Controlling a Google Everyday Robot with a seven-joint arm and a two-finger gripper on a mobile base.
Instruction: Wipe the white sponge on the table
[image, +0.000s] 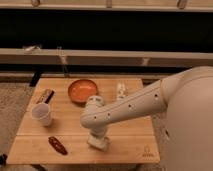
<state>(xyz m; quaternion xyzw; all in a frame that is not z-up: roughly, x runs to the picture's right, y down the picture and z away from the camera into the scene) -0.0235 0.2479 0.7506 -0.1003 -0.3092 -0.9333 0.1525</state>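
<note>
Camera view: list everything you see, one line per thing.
light-brown wooden plank table: one, light brown, centre
round orange bowl: one, orange, table's far middle
white paper cup: one, white, table's left
dark rectangular bar: one, dark brown, behind the cup
reddish-brown elongated packet: one, reddish brown, near-left corner
slim white bottle-like object: one, white, right of bowl
small off-white squarish sponge: one, off-white, under the end effector
robot arm: one, white, reaching from right
end effector: one, white, at the sponge

The gripper (98, 138) is down at the bottom centre of the table (131, 141), with bare wood open toward the lower right of the frame. To its left stand a paper cup (42, 114) and a dark red object (57, 145), and above it an orange bowl (82, 91).
</note>
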